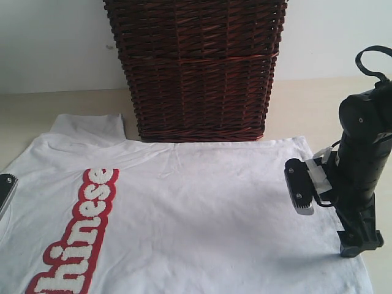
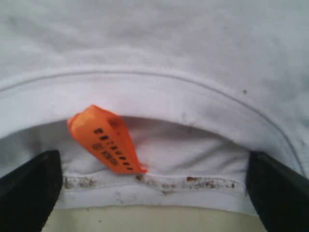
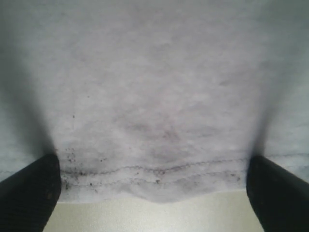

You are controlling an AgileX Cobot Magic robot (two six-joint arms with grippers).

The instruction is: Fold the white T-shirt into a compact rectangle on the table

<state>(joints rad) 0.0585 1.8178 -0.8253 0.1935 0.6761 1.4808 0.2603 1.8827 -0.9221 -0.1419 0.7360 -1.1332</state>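
Note:
The white T-shirt (image 1: 202, 214) lies spread flat on the table (image 1: 306, 104), with fuzzy white letters on red (image 1: 86, 226) at the left. My right gripper (image 1: 331, 228) points down at the shirt's right edge. In the right wrist view it (image 3: 154, 193) is open, its fingers (image 3: 29, 193) straddling the stitched hem (image 3: 154, 171). Only a sliver of my left gripper (image 1: 5, 190) shows at the left border. In the left wrist view it (image 2: 154, 193) is open around the collar (image 2: 154, 186), beside the orange neck tag (image 2: 104, 137).
A dark brown wicker basket (image 1: 196, 67) stands at the back middle, touching the shirt's far edge. Beige tabletop shows beyond the collar (image 2: 145, 220) and beyond the hem (image 3: 159, 217). A white wall rises behind the table.

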